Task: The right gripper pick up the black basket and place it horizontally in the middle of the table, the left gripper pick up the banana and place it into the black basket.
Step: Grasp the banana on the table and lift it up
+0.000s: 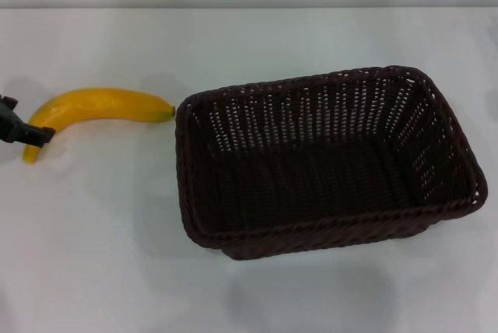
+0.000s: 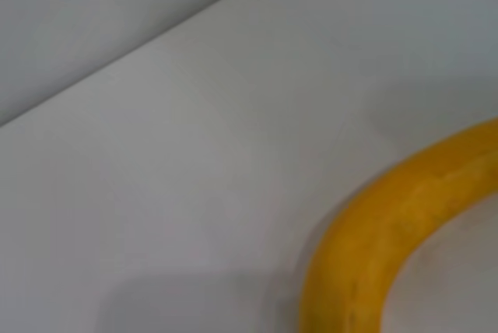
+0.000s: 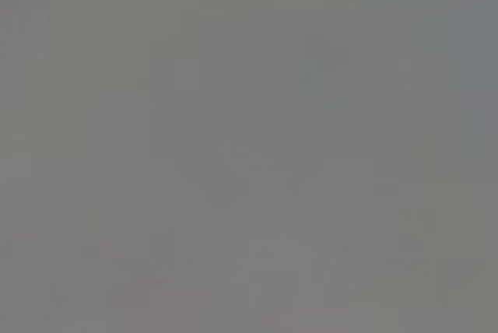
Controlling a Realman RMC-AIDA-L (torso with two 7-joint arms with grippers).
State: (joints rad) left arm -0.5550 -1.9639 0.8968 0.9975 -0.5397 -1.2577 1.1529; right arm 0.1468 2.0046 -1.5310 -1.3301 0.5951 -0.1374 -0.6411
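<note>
The black basket (image 1: 327, 162) stands upright on the white table (image 1: 101, 255), long side across, a little right of the middle, and it holds nothing. The yellow banana (image 1: 101, 106) lies on the table left of the basket, its dark tip almost touching the basket's left rim. My left gripper (image 1: 19, 127) shows as a small black tip at the far left edge, at the banana's curved stem end. The left wrist view shows the banana's bend (image 2: 389, 232) close up on the table. The right gripper is out of view.
The table's far edge (image 1: 249, 8) runs along the back with a grey wall behind it. White tabletop shows in front of the basket and around the banana. The right wrist view shows only flat grey.
</note>
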